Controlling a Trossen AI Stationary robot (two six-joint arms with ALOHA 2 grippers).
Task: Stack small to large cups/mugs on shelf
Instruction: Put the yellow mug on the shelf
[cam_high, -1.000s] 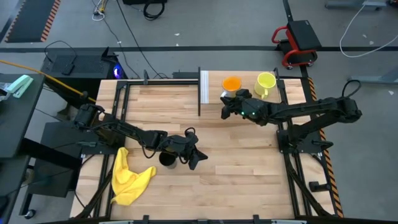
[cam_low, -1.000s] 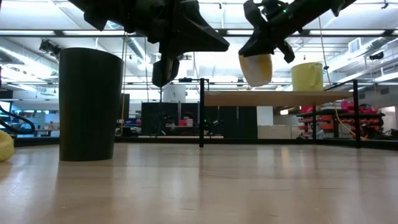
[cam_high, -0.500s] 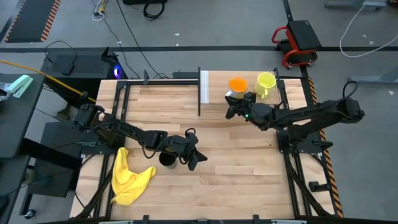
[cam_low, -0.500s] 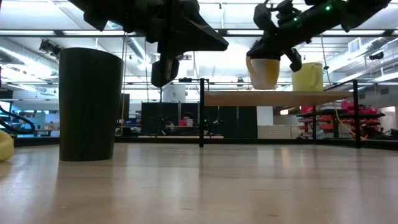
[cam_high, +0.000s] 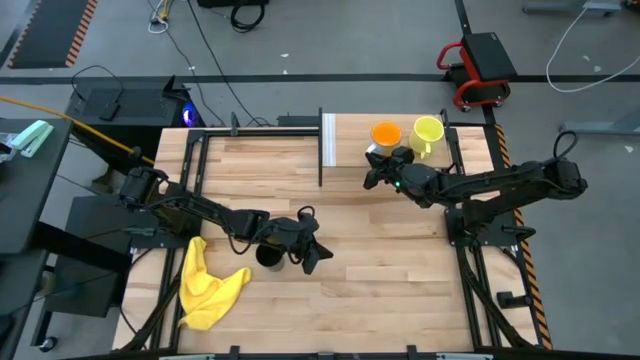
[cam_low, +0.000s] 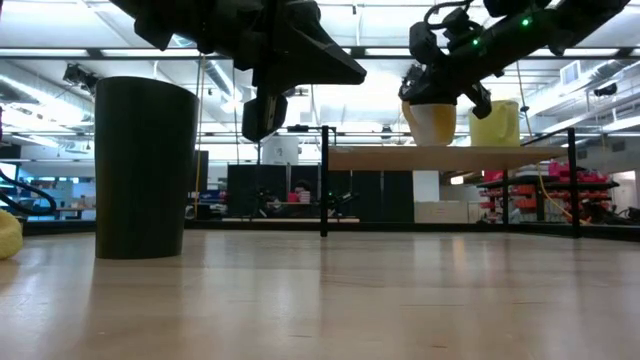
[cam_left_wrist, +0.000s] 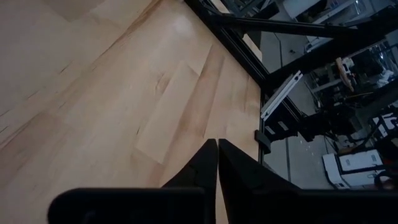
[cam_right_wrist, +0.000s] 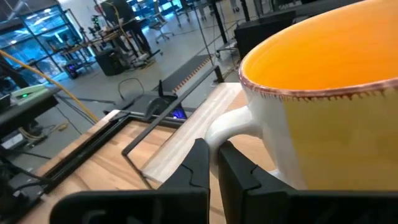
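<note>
From above, the orange mug (cam_high: 385, 134) is held upright by its white handle in the right gripper (cam_high: 376, 158), left of the yellow-green mug (cam_high: 427, 131) on the shelf (cam_high: 345, 135). At table level, the black cup (cam_low: 142, 168) stands upright on the table (cam_low: 320, 295). In the left wrist view, the left gripper (cam_left_wrist: 217, 144) is seen with jaws together.

No lettering, label, brand mark or number can be read anywhere in these views: the cups, the arms, the wooden bench and the equipment in the room behind it all show no legible text.
</note>
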